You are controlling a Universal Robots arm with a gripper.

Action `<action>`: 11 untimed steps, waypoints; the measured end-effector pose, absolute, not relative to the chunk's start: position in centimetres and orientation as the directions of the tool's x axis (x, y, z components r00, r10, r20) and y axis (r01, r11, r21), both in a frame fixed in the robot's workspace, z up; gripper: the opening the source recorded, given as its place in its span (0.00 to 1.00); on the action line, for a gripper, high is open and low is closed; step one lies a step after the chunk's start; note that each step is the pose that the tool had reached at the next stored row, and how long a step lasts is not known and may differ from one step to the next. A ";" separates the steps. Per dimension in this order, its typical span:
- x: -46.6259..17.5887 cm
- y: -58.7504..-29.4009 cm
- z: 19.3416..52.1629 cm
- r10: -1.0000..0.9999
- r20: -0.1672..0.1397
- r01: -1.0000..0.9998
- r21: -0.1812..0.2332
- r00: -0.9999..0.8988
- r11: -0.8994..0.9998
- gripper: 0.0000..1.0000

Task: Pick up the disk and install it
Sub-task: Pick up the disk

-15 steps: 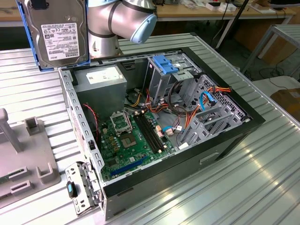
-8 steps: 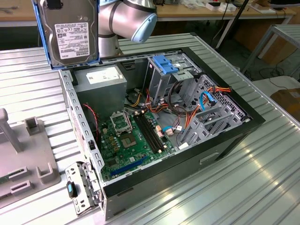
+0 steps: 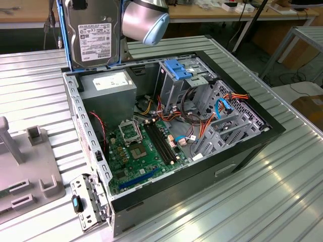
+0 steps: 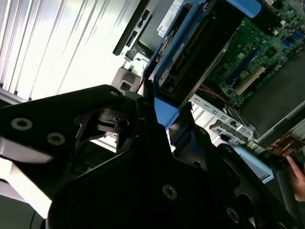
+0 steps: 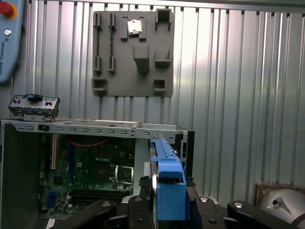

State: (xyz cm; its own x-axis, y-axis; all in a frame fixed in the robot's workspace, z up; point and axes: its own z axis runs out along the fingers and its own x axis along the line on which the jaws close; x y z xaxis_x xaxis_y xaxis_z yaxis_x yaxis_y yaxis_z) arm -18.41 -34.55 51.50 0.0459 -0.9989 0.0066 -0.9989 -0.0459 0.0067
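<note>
The disk (image 3: 94, 34) hangs upright in the air over the back left corner of the open computer case (image 3: 202, 174) in the exterior view. It is a grey metal drive with a white label in a blue carrier. In the first wrist view I see the carrier's blue edge (image 5: 167, 183) between the black fingers of my gripper (image 5: 167, 212), which is shut on it. In the second wrist view the blue carrier (image 4: 164, 114) sits in my gripper (image 4: 155, 107), with the case below.
Inside the case stand a metal drive cage with a blue top (image 3: 177, 70), a grey power supply box (image 3: 108, 85) and the green motherboard (image 3: 136, 148). A grey fixture plate (image 3: 25, 174) and a metal bracket (image 3: 87, 199) lie beside the case. A hand (image 4: 298, 179) is near the case.
</note>
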 end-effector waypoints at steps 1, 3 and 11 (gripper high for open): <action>-18.1 -34.6 51.5 -0.999 0.007 -0.999 0.007 0.046 -0.046 0.36; -17.4 -34.5 51.5 -0.999 0.007 -0.999 0.007 0.046 -0.046 0.36; -15.9 -34.6 51.5 -0.999 0.007 -0.999 0.007 0.046 -0.046 0.36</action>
State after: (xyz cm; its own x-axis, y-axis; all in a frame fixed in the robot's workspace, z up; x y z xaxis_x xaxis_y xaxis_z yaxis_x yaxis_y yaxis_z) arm -15.91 -34.55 51.50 0.0461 -0.9989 0.0066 -0.9989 -0.0460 0.0068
